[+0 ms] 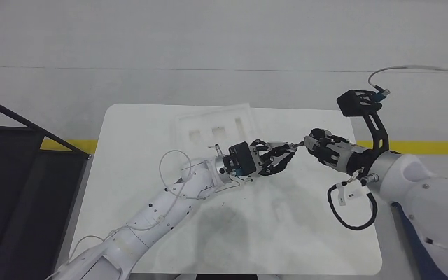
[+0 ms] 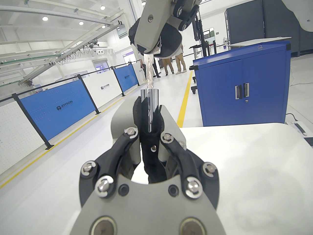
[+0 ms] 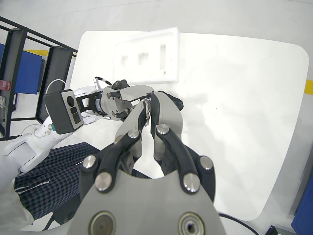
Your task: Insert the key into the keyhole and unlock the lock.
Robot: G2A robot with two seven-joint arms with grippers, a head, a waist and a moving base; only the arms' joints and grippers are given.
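Observation:
My left gripper [image 2: 149, 106] is shut on a small chrome lock [image 2: 149, 97], held above the table with its keyhole end facing away from the wrist. Facing it, my right gripper [image 2: 152, 49] is shut on a silver key [image 2: 149, 72]. The key's tip touches the lock's end face; how far it has entered is hidden. From above, the left gripper [image 1: 278, 154] and right gripper [image 1: 309, 143] meet tip to tip over the right part of the table, the key [image 1: 299, 145] bridging them. In the right wrist view, the key [image 3: 147, 112] sits between the right gripper's [image 3: 147, 105] pads.
A white foam tray [image 1: 210, 126] with several empty cut-outs lies at the back of the white table [image 1: 315, 231], just behind the grippers. A blue cabinet [image 2: 242, 84] stands beyond the table's edge. A black frame [image 1: 35, 133] stands to the left.

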